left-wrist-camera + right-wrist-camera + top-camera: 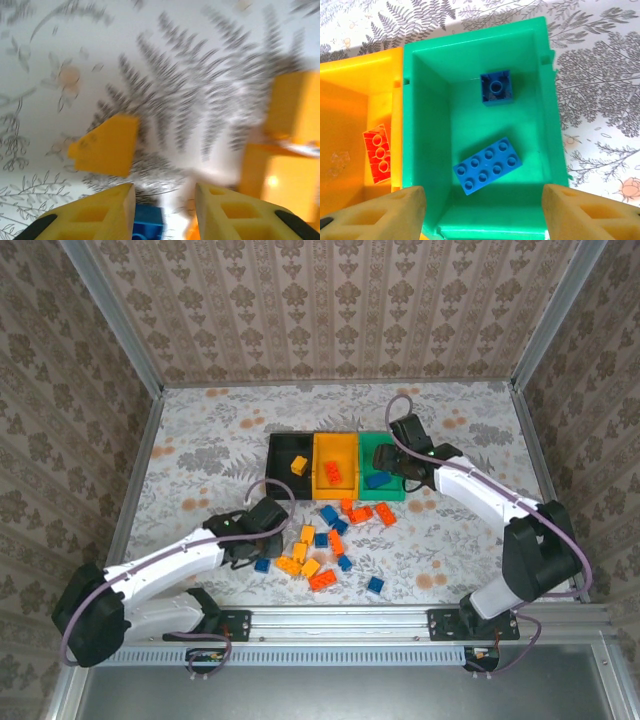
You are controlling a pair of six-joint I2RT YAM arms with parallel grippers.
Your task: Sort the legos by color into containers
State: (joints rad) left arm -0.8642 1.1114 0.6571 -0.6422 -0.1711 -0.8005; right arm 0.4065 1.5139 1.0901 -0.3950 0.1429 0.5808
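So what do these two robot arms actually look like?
Both the left arm and right arm have smooth white shells between chunky black joints, with a pale purple cable looping alongside. The left pincer and right pincer have blocky mustard-yellow fingers with hollow cut-outs.

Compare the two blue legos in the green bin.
Shape: the square blue lego is compact; the long blue lego is an eight-stud rectangle. Pose: the square one seems flipped, hollow underside up; the long one lies studs up, skewed to the walls. Both are blue, apart, on the green bin floor.
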